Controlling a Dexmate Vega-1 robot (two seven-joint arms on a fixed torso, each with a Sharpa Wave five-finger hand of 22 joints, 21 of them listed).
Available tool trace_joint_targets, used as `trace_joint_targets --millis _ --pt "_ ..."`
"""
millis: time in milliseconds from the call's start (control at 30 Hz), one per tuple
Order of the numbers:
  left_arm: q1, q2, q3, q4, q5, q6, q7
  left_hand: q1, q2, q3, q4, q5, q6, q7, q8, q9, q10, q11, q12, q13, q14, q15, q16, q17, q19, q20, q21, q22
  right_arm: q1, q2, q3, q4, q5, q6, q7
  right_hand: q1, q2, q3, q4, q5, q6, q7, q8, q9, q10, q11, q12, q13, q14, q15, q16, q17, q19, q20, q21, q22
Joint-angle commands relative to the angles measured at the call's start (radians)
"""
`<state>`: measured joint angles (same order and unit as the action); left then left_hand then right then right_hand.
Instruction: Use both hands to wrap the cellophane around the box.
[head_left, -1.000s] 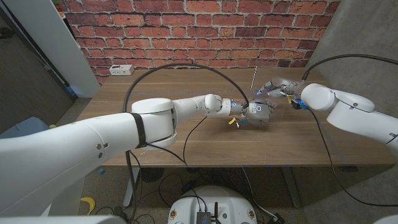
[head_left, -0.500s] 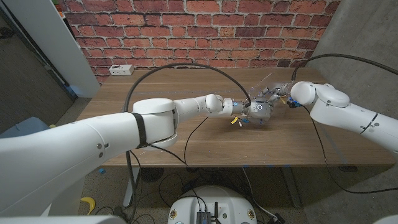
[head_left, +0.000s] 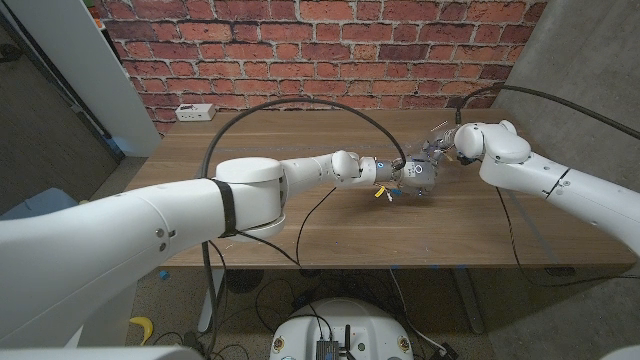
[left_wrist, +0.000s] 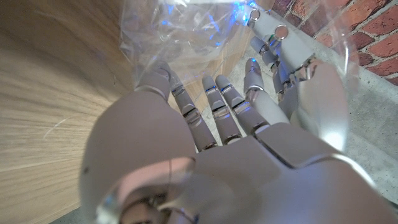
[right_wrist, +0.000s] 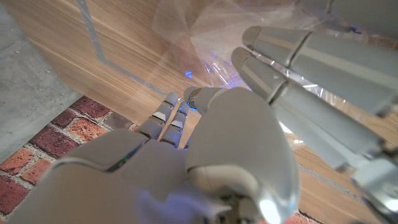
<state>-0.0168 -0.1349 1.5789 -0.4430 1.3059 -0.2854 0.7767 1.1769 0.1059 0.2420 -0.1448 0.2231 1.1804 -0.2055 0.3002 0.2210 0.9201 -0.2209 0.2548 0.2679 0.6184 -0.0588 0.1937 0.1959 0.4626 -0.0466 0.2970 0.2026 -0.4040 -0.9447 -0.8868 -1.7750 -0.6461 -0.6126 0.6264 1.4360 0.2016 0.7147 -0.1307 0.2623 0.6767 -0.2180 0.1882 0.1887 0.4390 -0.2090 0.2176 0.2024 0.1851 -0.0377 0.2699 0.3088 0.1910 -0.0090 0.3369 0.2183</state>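
Note:
Crinkled clear cellophane (head_left: 428, 158) is bunched between my two hands at the table's right middle. My left hand (head_left: 414, 178) reaches in from the left, fingers stretched out and pressing on the cellophane (left_wrist: 186, 28). My right hand (head_left: 441, 150) comes from the right with its fingers curled into the sheet (right_wrist: 211, 37), close against the left hand's fingers (right_wrist: 311, 56). In the left wrist view the right hand's fingers (left_wrist: 280, 53) lie just beyond my own. The box is hidden under the film and the hands.
The wooden table (head_left: 250, 225) runs back to a brick wall. A white power strip (head_left: 194, 112) lies at its back left. A black cable (head_left: 290, 106) arches over the left arm. A grey concrete wall stands close on the right.
The right hand has moved left and slightly back, carrying the raised cellophane over to the left hand. The left hand has barely shifted.

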Motion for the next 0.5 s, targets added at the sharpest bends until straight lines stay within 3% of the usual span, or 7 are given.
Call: trace_joint_targets --millis 33,167,367,467,500 --pt "-0.006 -0.003 0.029 0.000 -0.031 0.023 -0.007 0.012 -0.007 -0.004 -0.003 0.008 -0.004 0.004 0.008 0.003 -0.020 0.005 -0.012 -0.005 0.002 -0.180 -0.007 -0.002 0.011 -0.018 0.007 0.002 0.057 0.056 -0.081 0.096 -0.247 0.029 0.148 0.003 0.009 -0.003 0.003 -0.004 -0.002 0.000 0.003 0.005 0.006 -0.008 0.004 0.003 -0.005 -0.156 -0.002 0.004 0.000 -0.013 0.005 0.003" --pt "-0.008 -0.002 0.031 0.000 -0.028 0.019 0.023 -0.007 -0.015 -0.008 0.005 0.013 -0.036 0.004 -0.001 -0.001 -0.030 0.006 -0.020 -0.006 0.002 -0.176 -0.010 -0.006 0.016 -0.018 0.009 0.001 0.044 0.055 -0.079 0.097 -0.290 0.043 0.178 0.013 0.005 -0.002 -0.005 -0.005 -0.008 0.000 0.002 0.005 0.008 -0.011 0.004 0.003 -0.014 -0.162 -0.006 0.006 -0.009 -0.015 0.005 0.002" --pt "-0.013 0.007 0.028 0.000 -0.007 0.005 0.119 -0.157 -0.045 -0.016 0.046 0.042 -0.246 -0.011 -0.091 -0.029 -0.114 0.011 -0.052 -0.008 -0.028 -0.167 -0.016 -0.013 0.012 0.014 0.007 -0.002 0.016 0.051 -0.057 0.079 -0.326 0.057 0.209 0.027 0.002 0.001 -0.017 -0.006 -0.017 -0.001 0.000 0.005 0.006 -0.011 0.002 0.004 -0.025 -0.165 -0.012 0.008 -0.015 -0.019 0.008 0.003" --pt "-0.014 0.016 0.031 0.000 -0.007 -0.005 0.194 -0.233 -0.043 -0.018 0.072 0.045 -0.318 -0.012 -0.115 -0.036 -0.163 0.013 -0.058 -0.009 -0.057 -0.163 -0.017 -0.012 -0.001 0.039 0.001 -0.002 0.004 0.052 -0.044 0.074 -0.338 0.065 0.216 0.030 0.002 0.001 -0.019 -0.006 -0.020 -0.001 0.000 0.005 0.005 -0.011 0.001 0.003 -0.027 -0.167 -0.013 0.008 -0.016 -0.019 0.008 0.003" --pt "-0.005 0.017 0.007 0.005 0.011 -0.025 0.212 -0.261 -0.039 -0.015 0.080 0.046 -0.359 -0.014 -0.119 -0.036 -0.185 0.012 -0.058 -0.008 -0.068 -0.164 -0.016 -0.012 -0.004 0.047 0.000 -0.002 0.000 0.054 -0.041 0.073 -0.342 0.067 0.219 0.031 0.002 0.001 -0.020 -0.007 -0.021 -0.001 0.000 0.005 0.005 -0.011 0.001 0.003 -0.027 -0.167 -0.013 0.008 -0.016 -0.020 0.009 0.003"
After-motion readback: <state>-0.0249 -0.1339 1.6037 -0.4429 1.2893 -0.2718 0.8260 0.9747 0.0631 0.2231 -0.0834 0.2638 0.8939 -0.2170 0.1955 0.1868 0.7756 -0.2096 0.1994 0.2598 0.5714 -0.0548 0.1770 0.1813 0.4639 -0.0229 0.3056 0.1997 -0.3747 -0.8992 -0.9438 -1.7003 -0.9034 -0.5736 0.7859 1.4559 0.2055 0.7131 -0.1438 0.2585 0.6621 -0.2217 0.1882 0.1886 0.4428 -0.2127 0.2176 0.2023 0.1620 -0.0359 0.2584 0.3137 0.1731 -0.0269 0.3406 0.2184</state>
